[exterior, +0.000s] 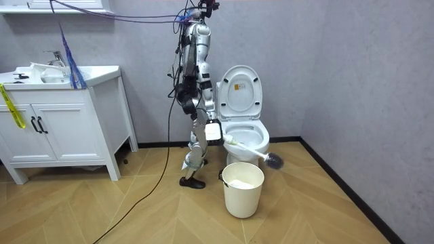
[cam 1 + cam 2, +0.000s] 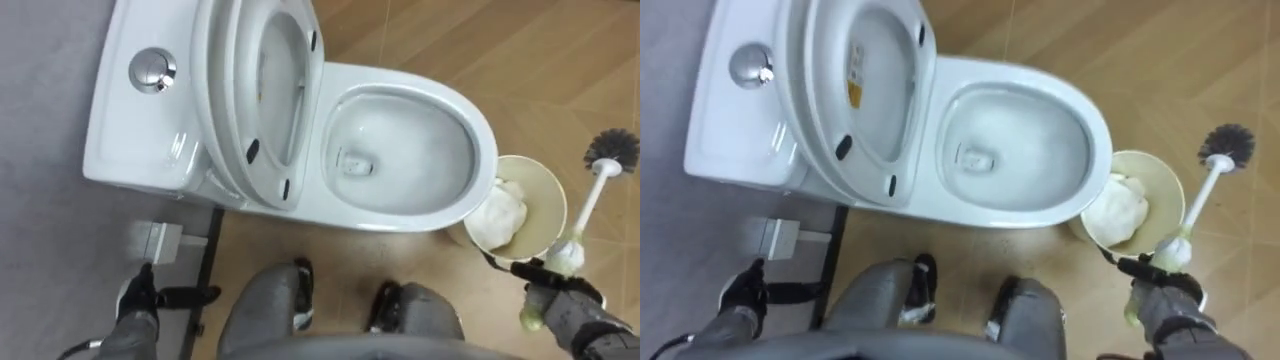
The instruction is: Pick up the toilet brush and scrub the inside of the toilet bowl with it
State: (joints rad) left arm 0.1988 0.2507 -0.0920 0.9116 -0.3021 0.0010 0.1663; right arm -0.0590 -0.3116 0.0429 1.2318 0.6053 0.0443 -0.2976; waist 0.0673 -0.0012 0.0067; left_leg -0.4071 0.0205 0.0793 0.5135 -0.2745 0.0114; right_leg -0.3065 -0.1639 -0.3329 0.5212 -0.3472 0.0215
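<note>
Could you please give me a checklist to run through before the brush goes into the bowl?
1. Toilet lid raised: ok, bowl open.
2. Brush held: ok, right hand shut on toilet brush.
3. Bristles over bowl: not ok, they point out over the floor.
4. Path to bowl: not ok, bin of white paper stands between.
5. Left hand clear: ok, low beside the tank.

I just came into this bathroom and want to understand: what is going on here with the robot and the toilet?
The robot stands beside the toilet, whose seat and lid are raised. Its right hand is closed round the handle of a toilet brush. The bristle head is out over the wooden floor, past a cream bin that stands next to the bowl, so brushing has not yet begun. The left hand is low on the tank side, holding nothing.
</note>
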